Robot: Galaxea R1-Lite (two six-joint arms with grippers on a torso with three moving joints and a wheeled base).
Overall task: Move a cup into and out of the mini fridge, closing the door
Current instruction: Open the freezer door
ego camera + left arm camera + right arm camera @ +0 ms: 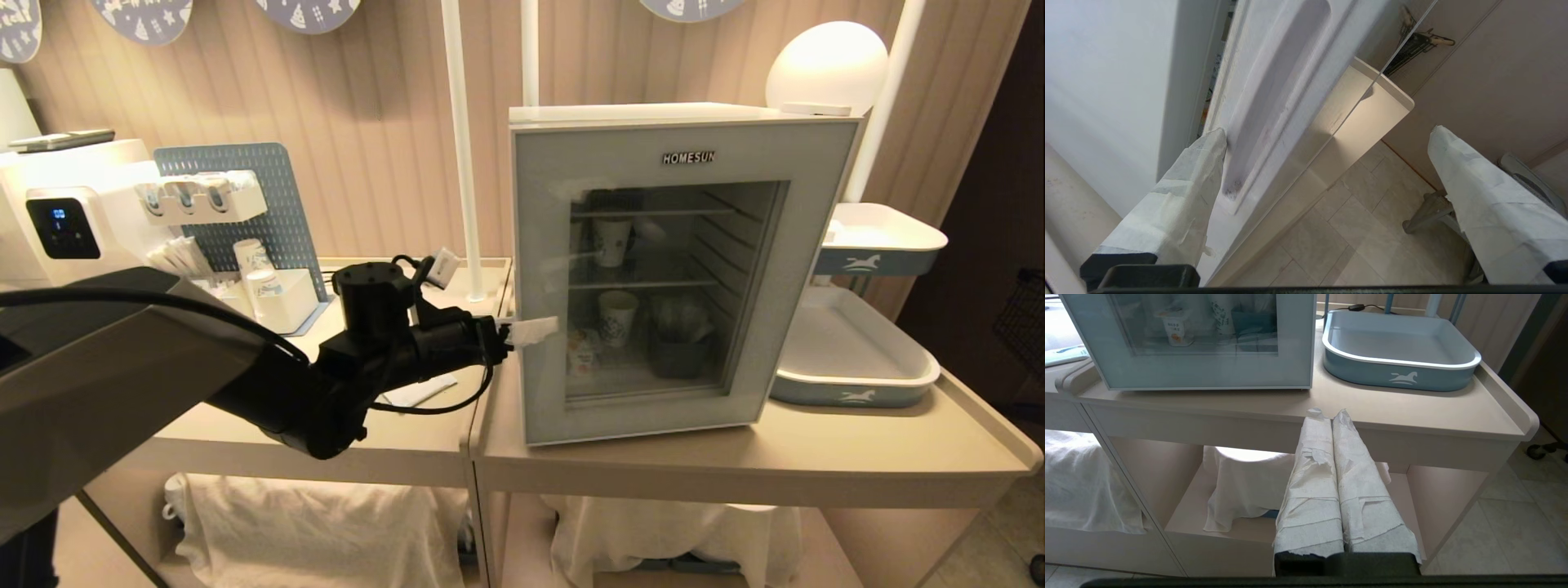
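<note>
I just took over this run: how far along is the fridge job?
Early. The cup sits inside the mini fridge and the door looks almost shut. In hand: the open left gripper has one finger at the door's edge recess. The right gripper is parked shut. Left: open, take the cup out, close.

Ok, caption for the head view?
Open left gripper at the closed fridge door's left edge; cup inside.

Beige laminate counter (653, 465) is carrying the boxy white mini fridge (653, 269). Blue-sided shallow tray (849, 359) is sitting just beside it.
</note>
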